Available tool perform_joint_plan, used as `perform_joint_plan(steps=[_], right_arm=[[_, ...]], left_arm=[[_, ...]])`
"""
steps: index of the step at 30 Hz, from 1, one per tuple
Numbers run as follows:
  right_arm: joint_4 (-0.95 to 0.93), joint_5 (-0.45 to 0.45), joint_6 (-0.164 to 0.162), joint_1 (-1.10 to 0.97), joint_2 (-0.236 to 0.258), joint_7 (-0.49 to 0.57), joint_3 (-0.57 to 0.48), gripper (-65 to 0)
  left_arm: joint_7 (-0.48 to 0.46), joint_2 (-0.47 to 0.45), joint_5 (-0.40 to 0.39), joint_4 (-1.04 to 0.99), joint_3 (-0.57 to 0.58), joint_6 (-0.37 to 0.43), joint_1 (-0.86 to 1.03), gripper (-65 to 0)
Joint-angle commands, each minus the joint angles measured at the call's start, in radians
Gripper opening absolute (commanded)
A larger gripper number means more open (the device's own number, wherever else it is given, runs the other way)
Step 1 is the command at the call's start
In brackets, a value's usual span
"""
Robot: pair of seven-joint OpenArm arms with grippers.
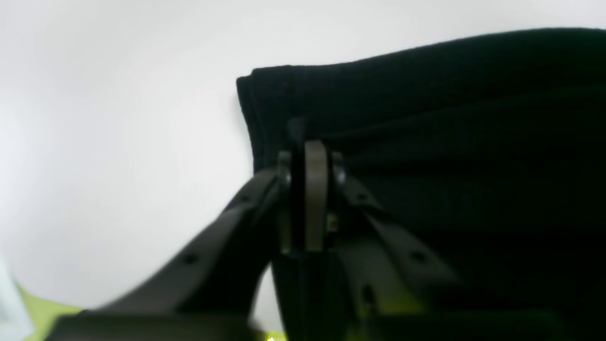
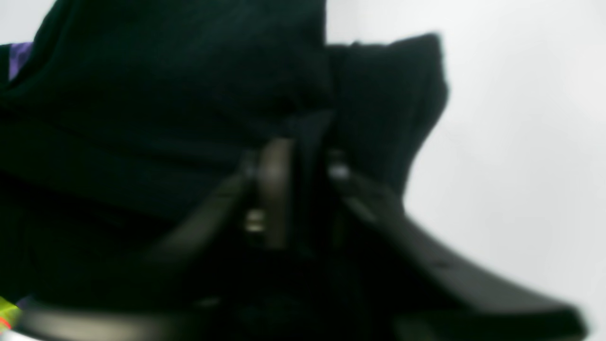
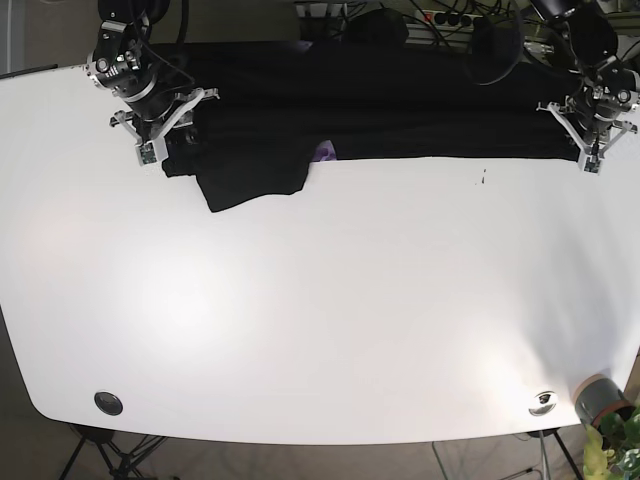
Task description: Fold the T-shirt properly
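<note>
The black T-shirt (image 3: 400, 110) lies stretched in a long band along the far edge of the white table (image 3: 320, 300). A flap (image 3: 250, 180) hangs forward at its left end, beside a small purple patch (image 3: 325, 152). My left gripper (image 3: 588, 150) is at the shirt's right end, and in the left wrist view it (image 1: 308, 142) is shut on the folded corner of the shirt (image 1: 450, 142). My right gripper (image 3: 158, 150) is at the left end, and in the right wrist view it (image 2: 300, 142) is partly open around bunched shirt fabric (image 2: 142, 94).
Cables and a power strip (image 3: 450, 15) lie behind the table's far edge. A grey pot with a plant (image 3: 600, 400) stands off the front right corner. A black grommet (image 3: 108, 403) and a silver one (image 3: 543, 403) sit near the front edge.
</note>
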Motion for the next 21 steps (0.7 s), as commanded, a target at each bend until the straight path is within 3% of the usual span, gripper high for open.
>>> perform_joint_plan(steps=[1,4,7,11,16,21], right_arm=[[0.041,0.009,0.000,0.000,0.002,0.016,0.003,-30.4],[0.079,0.009,0.003,-0.003,-0.032,0.016,0.006,-18.4],[0.124,0.011,0.007,-0.005,-0.046,0.016,-0.005,-16.3],[0.133,0.088,0.052,-0.005,-0.064,0.013,-0.056,-16.3],[0.104,0.141,0.052,-0.006,-0.072,0.011,-0.070,-16.3],[0.015,0.089,0.050,-0.006,-0.070,0.013,-0.111,-16.3]], left_arm=[[-0.011,-0.017,-0.007,0.024,0.003,0.005,-0.003,-47.2],[-0.011,-0.014,-0.007,0.059,0.003,0.005,-0.003,-37.1],[-0.011,-0.010,-0.010,0.107,0.003,0.005,-0.003,-31.7],[-0.009,0.002,-0.071,0.188,0.000,0.005,0.000,-32.6],[-0.008,0.002,-0.110,0.202,0.020,0.005,0.046,-32.8],[-0.012,0.003,-0.111,0.132,0.046,0.005,0.083,-37.6]])
